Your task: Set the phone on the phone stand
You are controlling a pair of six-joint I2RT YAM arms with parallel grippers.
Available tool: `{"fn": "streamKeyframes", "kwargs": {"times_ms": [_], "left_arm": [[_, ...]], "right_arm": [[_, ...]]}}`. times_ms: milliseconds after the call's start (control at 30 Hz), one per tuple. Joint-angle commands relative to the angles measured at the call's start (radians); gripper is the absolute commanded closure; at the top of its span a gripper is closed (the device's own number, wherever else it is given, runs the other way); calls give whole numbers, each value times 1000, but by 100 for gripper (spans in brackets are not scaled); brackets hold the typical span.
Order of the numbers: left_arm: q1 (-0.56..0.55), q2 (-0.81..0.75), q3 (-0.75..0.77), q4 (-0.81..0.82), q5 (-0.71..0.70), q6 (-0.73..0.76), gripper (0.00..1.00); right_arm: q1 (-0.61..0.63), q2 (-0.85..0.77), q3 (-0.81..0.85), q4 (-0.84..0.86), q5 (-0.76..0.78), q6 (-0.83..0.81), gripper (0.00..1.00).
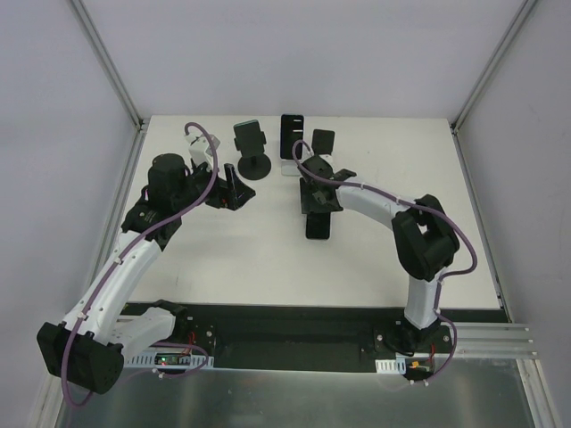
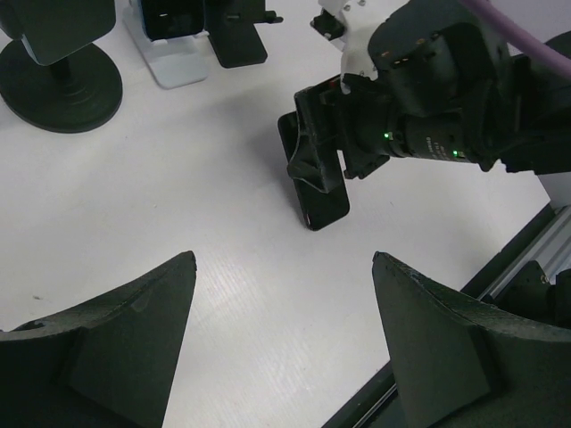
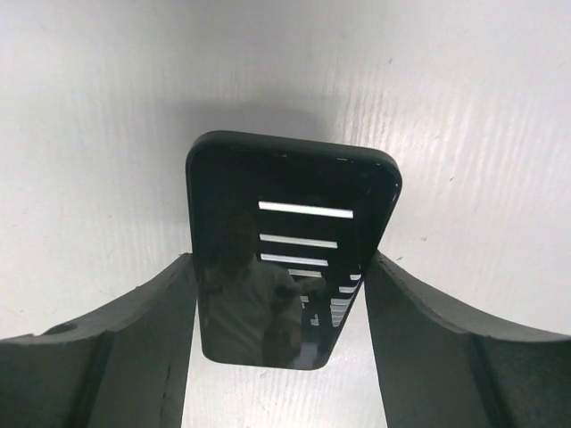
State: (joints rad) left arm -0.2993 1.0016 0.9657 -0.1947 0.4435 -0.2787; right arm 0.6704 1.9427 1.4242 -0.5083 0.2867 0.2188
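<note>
Grasping is in hand: the phone (image 3: 294, 196), just off the table (image 1: 223, 259), is apparently pinched at both edges by the right gripper (image 3: 278, 267). The left gripper (image 2: 281, 267) is held wide and empty. A move toward the phone stand (image 1: 252, 152) is called for next.

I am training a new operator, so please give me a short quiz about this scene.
1. True or false: the flat black smartphone already rests on a stand.
2. Which end effector has it between its fingers? A) left end effector B) right end effector
3. What shape is the base of the leftmost black phone stand?
Key: 1 false; 2 B; 3 round.
</note>
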Motion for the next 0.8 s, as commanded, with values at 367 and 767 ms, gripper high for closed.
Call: {"fn": "streamKeyframes", "kwargs": {"times_ms": [367,767], "left_arm": [[11,8,-8,26,23,-13,22],[12,8,-9,26,23,-14,22]], "right_arm": [[1,-182,-97,404,158,-148,99],[-23,-113,65,789,358,-462,99]]}}
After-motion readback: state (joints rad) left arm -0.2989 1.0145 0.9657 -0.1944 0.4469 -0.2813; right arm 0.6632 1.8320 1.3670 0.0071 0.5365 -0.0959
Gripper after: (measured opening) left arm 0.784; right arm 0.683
